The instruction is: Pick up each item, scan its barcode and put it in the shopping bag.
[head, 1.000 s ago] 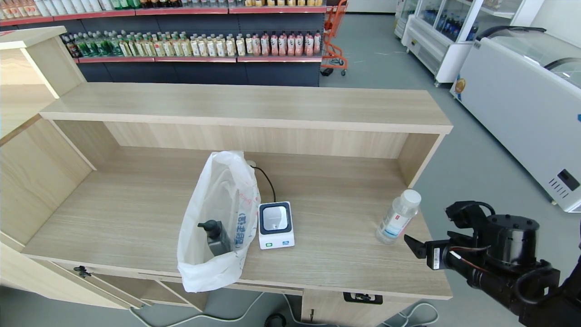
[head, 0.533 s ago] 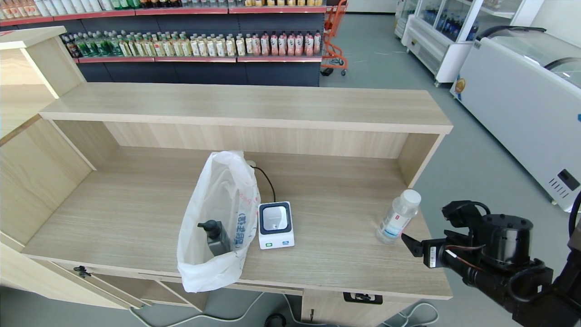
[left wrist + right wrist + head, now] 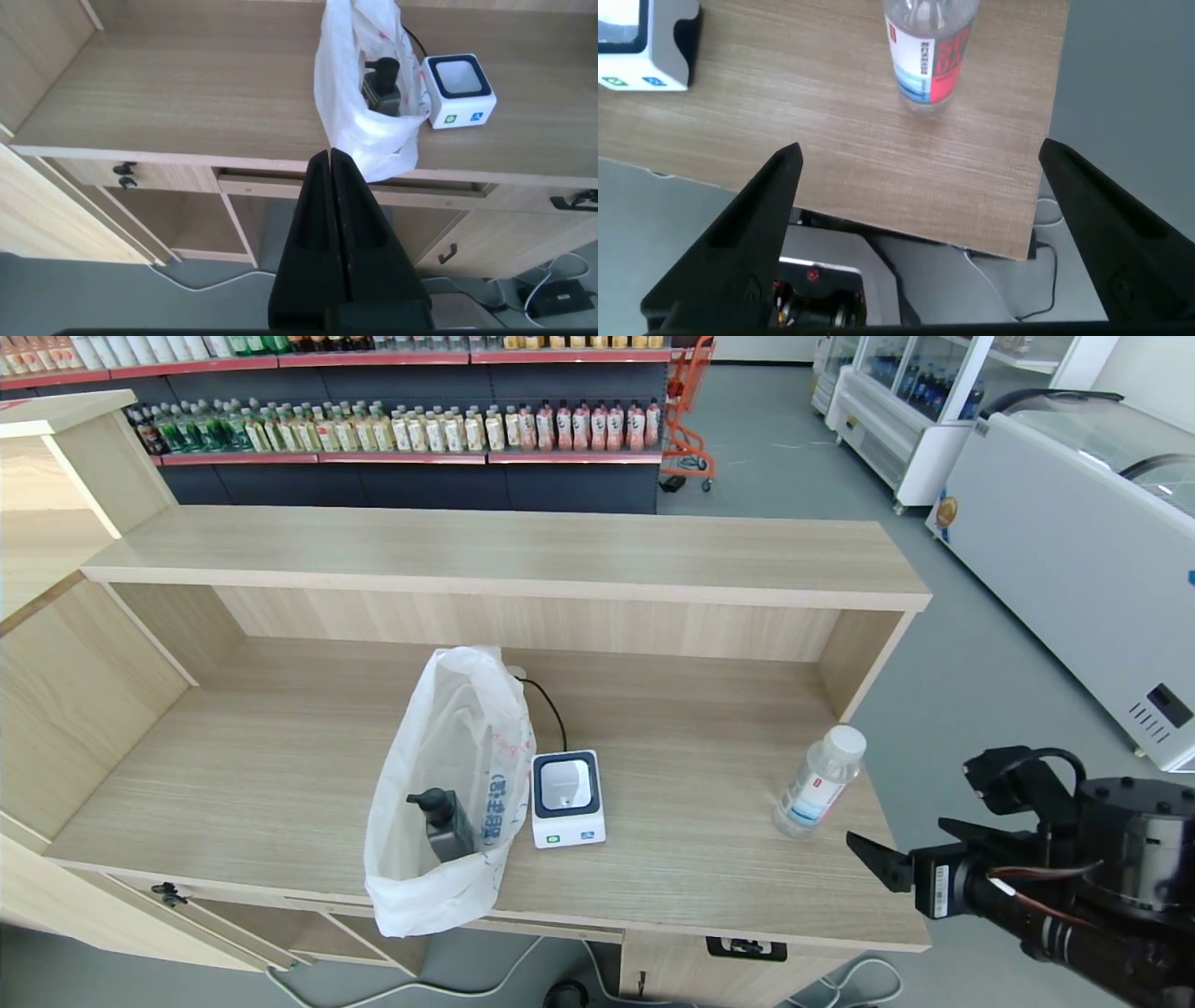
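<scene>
A clear water bottle (image 3: 819,784) with a white cap stands near the counter's right edge. My right gripper (image 3: 901,841) hovers off the front right corner, open and empty, a short way from the bottle. In the right wrist view its fingers (image 3: 761,219) spread wide, with the bottle (image 3: 926,47) ahead between them. A white shopping bag (image 3: 455,784) stands open at the counter's front, and a dark pump bottle (image 3: 442,823) is inside it. The white scanner (image 3: 567,798) sits just right of the bag. My left gripper (image 3: 332,163) is shut and empty, held high in front of the counter near the bag (image 3: 360,103).
The wooden counter (image 3: 672,868) has a raised back ledge (image 3: 504,555) and side walls. A black cable (image 3: 546,705) runs from the scanner to the back. Chest freezers (image 3: 1074,523) stand on the floor to the right, drink shelves (image 3: 401,429) behind.
My right gripper has drawn back to the right and slightly up, away from the bottle. The bottle, bag and scanner have not moved.
</scene>
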`<state>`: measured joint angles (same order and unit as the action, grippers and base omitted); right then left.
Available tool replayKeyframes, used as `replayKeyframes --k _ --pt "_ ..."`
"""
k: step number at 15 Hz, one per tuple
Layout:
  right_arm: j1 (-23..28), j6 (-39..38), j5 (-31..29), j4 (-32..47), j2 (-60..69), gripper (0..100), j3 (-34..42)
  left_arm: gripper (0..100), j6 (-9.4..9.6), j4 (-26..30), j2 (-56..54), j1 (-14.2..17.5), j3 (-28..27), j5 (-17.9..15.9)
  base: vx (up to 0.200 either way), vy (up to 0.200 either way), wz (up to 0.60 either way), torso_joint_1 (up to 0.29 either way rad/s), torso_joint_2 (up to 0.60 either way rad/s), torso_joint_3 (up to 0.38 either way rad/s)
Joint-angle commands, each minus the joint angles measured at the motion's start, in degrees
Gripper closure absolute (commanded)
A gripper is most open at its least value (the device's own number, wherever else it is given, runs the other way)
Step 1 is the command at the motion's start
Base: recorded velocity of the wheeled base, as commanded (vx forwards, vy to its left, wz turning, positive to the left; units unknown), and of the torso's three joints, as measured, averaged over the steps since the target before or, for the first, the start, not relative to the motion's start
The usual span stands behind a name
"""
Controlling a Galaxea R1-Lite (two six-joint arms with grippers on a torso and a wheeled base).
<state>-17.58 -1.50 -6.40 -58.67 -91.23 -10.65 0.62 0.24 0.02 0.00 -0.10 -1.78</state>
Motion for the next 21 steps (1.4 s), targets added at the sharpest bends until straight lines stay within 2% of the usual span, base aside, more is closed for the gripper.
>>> replayKeyframes --k 1,3,7,12,16,21 --pt "-0.1 -0.2 1.0 7.4 13.9 0 5.0 100 -0.01 0.0 0.0 0.0 0.0 0.0 0.000 0.000 0.00 0.000 0.00 0.000" --pt "0.0 -0.1 0.4 7.4 14.6 0 6.4 100 -0.01 -0.1 0.1 0.0 0.0 -0.1 0.000 0.000 0.00 0.000 0.00 0.000" --pt "3.6 -0.3 -0.2 7.3 14.7 0 6.2 100 -0.01 0.0 0.1 0.0 0.0 0.0 0.000 0.000 0.00 0.000 0.00 0.000" --pt "4.0 -1.2 -0.4 4.9 7.2 0 4.2 100 -0.01 0.0 0.0 0.0 0.0 0.0 0.000 0.000 0.00 0.000 0.00 0.000" --pt "4.0 -1.6 -1.2 -8.4 -5.3 0 2.9 100 -0.01 -0.1 0.1 0.0 0.0 0.0 0.000 0.000 0.00 0.000 0.00 0.000" --pt "4.0 -1.2 -1.9 -19.8 -17.2 0 1.0 100 -0.01 0.0 0.0 0.0 0.0 0.0 0.000 0.000 0.00 0.000 0.00 0.000"
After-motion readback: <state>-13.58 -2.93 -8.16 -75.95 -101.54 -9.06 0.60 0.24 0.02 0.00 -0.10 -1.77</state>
